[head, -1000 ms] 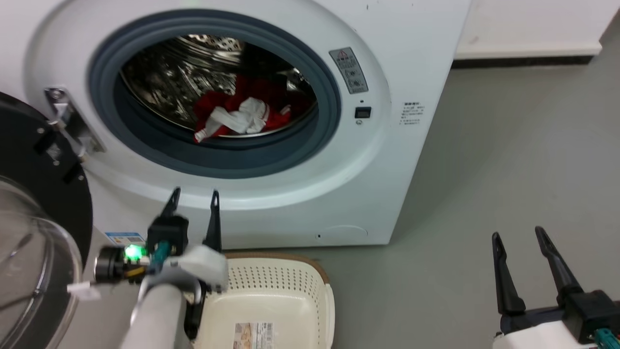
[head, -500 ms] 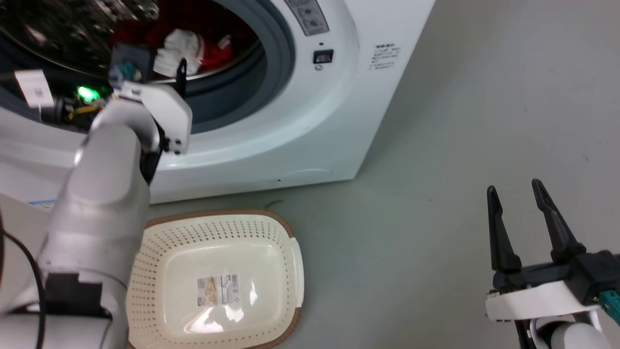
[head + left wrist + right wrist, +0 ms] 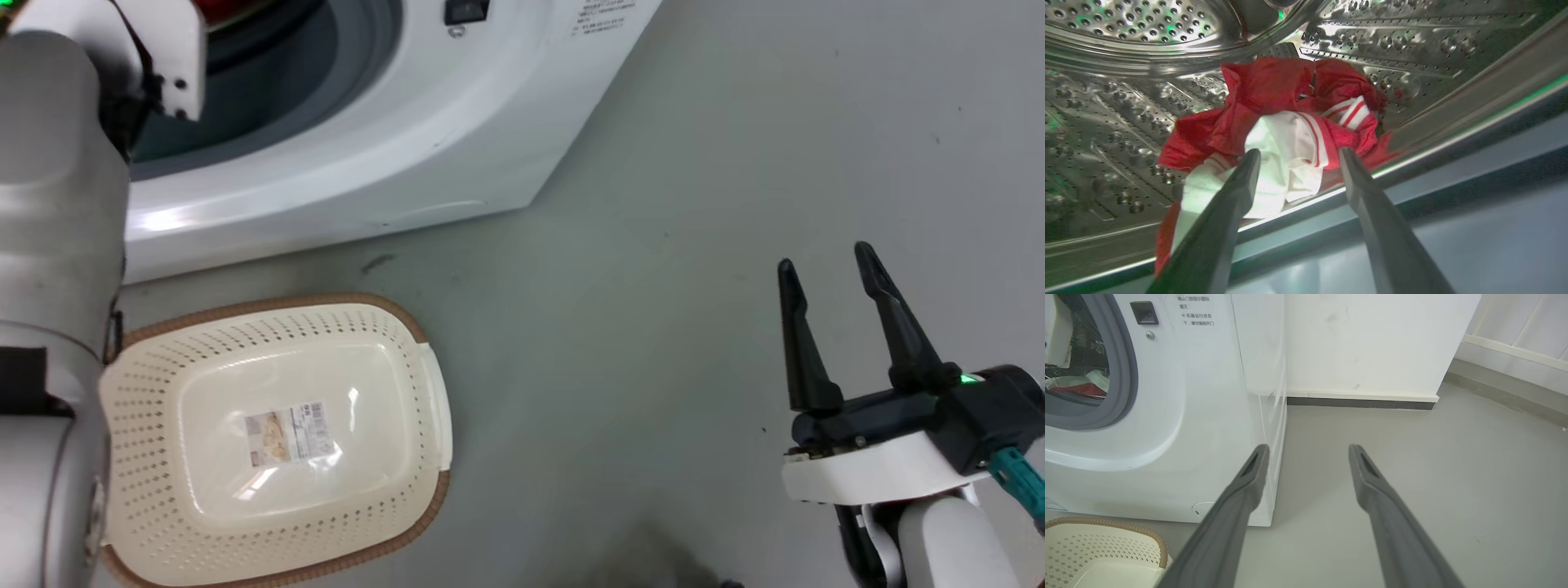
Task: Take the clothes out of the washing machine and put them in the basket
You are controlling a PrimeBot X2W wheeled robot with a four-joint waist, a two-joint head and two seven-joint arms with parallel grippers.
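Note:
In the left wrist view, the clothes point(image 3: 1274, 85) lie as a crumpled red heap with white striped trim on the perforated steel drum point(image 3: 1126, 24) of the washing machine point(image 3: 367, 147). My left gripper point(image 3: 1299, 154) is open at the drum's lip, its fingertips in front of the white fabric; I cannot tell whether they touch it. The cream basket point(image 3: 147, 384) with a brown rim stands on the floor before the machine, holding no clothes. My right gripper point(image 3: 824, 256) hangs open over the bare floor to the right, with nothing between its fingers point(image 3: 1249, 486).
My pale left forearm point(image 3: 49, 204) rises at the left edge above the basket's left side. The grey door gasket point(image 3: 1124, 375) rings the porthole. Grey floor point(image 3: 653, 286) stretches right of the machine to a white wall with a dark skirting point(image 3: 1359, 403).
The head camera has tilted down, so the porthole has slid up partly out of view. My left gripper has reached into the drum opening. The right gripper stays open.

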